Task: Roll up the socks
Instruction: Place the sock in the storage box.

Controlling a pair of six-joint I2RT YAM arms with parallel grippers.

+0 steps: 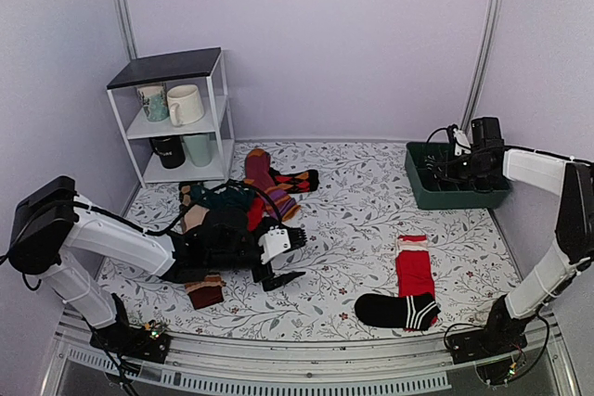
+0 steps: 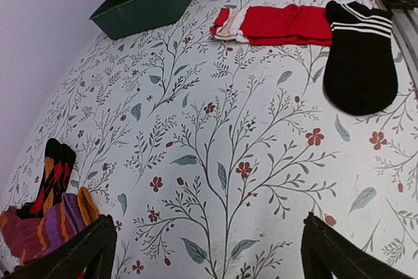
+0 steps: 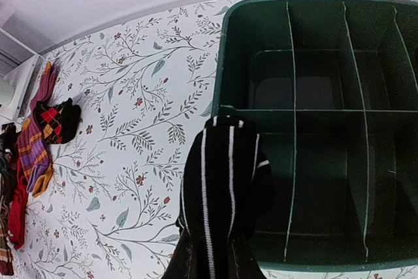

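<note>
White arms [image 1: 121, 240], black joints [image 1: 42, 224], black left claw [image 1: 303, 256]

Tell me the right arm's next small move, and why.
Probably lower the sock into the bin compartment beneath it before opening. The right gripper is shut on the rolled sock, which hangs over the bin close to one wall, and the compartments in view look empty.
</note>
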